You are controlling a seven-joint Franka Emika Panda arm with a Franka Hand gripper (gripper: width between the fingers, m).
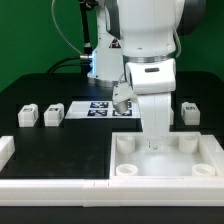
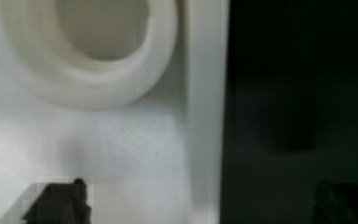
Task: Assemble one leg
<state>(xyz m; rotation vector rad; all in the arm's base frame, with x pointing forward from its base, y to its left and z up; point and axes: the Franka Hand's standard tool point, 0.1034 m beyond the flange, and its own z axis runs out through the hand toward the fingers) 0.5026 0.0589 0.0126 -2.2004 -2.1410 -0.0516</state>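
Your hand [image 2: 199, 205] stood wide open, empty; small white cubic plastic leg [image 1: 53, 115] looked light, rigid: pinch flat sides.

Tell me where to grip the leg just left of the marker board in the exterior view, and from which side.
From straight above, probably, closing on two opposite side faces of the leg. It sits flat on the table, its sides look flat and parallel, and gaps separate it from the next leg and the marker board, leaving room on both sides.
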